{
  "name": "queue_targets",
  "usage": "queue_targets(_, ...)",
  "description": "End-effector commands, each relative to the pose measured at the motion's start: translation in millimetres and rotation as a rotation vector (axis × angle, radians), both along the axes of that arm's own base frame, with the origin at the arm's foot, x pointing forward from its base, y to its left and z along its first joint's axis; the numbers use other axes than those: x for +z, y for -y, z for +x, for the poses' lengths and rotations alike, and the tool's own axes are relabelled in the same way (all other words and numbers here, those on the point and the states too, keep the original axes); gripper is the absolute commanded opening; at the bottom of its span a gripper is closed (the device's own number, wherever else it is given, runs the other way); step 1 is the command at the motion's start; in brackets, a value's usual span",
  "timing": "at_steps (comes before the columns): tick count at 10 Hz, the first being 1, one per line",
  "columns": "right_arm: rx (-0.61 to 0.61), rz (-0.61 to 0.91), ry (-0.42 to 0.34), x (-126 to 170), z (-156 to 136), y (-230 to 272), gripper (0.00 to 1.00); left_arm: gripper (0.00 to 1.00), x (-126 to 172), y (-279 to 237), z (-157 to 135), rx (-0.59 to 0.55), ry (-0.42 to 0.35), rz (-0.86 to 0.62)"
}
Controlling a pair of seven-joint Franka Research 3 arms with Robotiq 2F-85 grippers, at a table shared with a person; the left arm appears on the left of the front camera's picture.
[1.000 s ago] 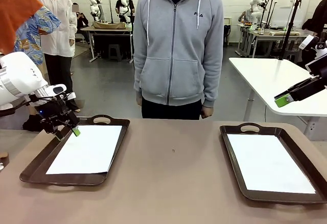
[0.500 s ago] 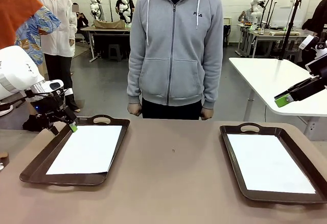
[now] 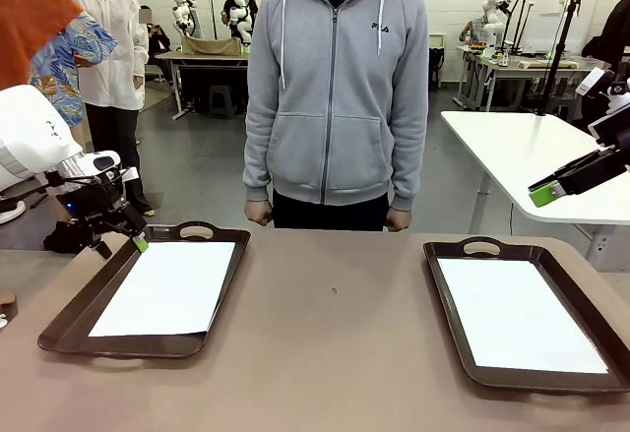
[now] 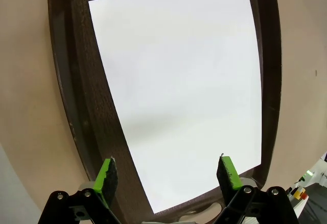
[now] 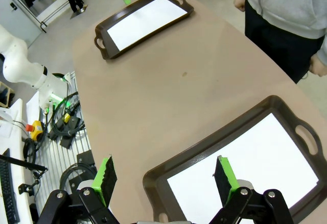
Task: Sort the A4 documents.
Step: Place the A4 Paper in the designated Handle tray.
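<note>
Brown table (image 3: 335, 353); A4 documents (image 3: 167, 286) lengthwise toward person (image 3: 337, 88)

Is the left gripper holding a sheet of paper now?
No, the left gripper is open above the paper sheet, which lies flat in the tray.

A robotics lab is showing itself here: white worktables (image 3: 532, 147) standing on a grey floor, with other people (image 3: 113, 48) standing among benches against a white brick wall.

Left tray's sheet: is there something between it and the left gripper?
Nothing visible. The left gripper hangs open over the sheet in the left tray, near its far handle end, with only air between the green pads and the paper.
</note>
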State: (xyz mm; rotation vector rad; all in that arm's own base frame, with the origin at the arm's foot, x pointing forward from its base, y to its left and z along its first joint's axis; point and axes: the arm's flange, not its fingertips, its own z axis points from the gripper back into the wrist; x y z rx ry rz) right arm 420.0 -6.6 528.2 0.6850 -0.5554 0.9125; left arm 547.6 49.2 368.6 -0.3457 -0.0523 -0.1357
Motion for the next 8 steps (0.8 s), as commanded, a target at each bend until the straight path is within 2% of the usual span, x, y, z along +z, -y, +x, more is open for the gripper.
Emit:
queue_targets(1, 0.004, 0.004, 0.001, 0.2, -0.3, -0.9, 1.00, 1.00, -0.5, -0.7, 1.7, -0.007, -0.005, 0.002)
queue_targets(8, 0.004, 0.004, 0.001, 0.2, -0.3, -0.9, 1.00, 1.00, -0.5, -0.7, 1.7, -0.007, -0.005, 0.002)
